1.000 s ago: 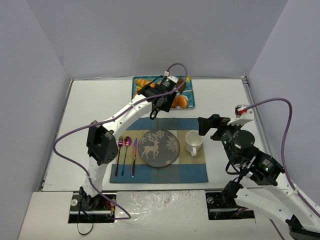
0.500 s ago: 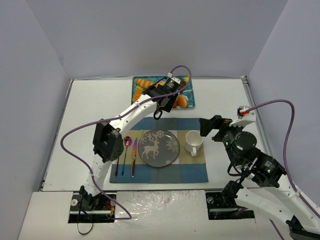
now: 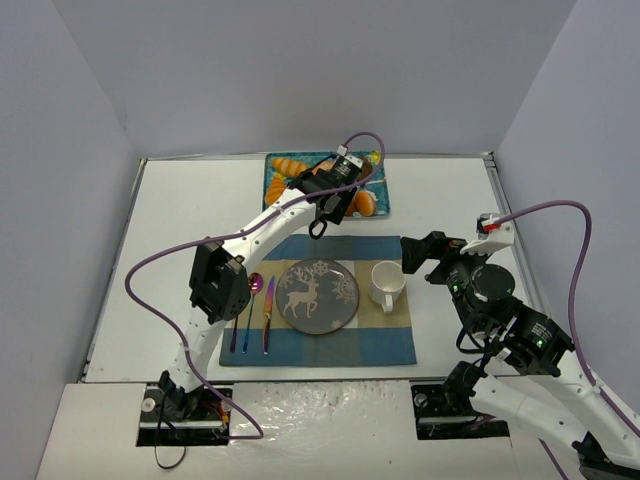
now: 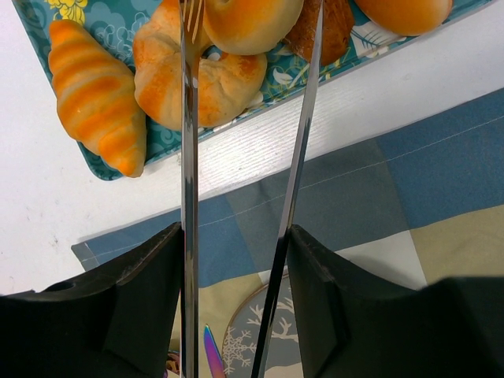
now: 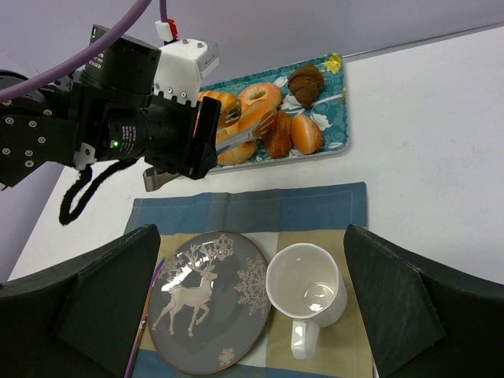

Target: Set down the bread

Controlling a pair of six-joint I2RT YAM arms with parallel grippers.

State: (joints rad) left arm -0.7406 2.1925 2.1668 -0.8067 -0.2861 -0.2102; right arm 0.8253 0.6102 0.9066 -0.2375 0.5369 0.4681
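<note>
The bread (image 4: 252, 20), a glossy golden-orange bun, lies on the teal tray (image 4: 101, 164) among other pastries. My left gripper (image 4: 236, 260) is shut on a pair of metal tongs (image 4: 187, 157). The two tong arms reach over the tray edge and stand either side of the bread, whose top is cut off by the frame. In the right wrist view the tongs (image 5: 244, 135) meet the bread (image 5: 250, 118) at the tray's middle. My right gripper (image 5: 252, 299) hangs open above the plate and cup, holding nothing.
A paler ring doughnut (image 4: 201, 75) and a ridged croissant (image 4: 98, 98) lie beside the bread. On the blue checked placemat (image 3: 385, 345) sit a grey reindeer plate (image 3: 317, 296), a white cup (image 3: 386, 285) and cutlery (image 3: 255, 310). The left arm (image 3: 270, 215) spans the mat's left side.
The left arm has stretched slightly farther toward the tray with the tongs, mostly in the first half second. The right arm has barely shifted.
</note>
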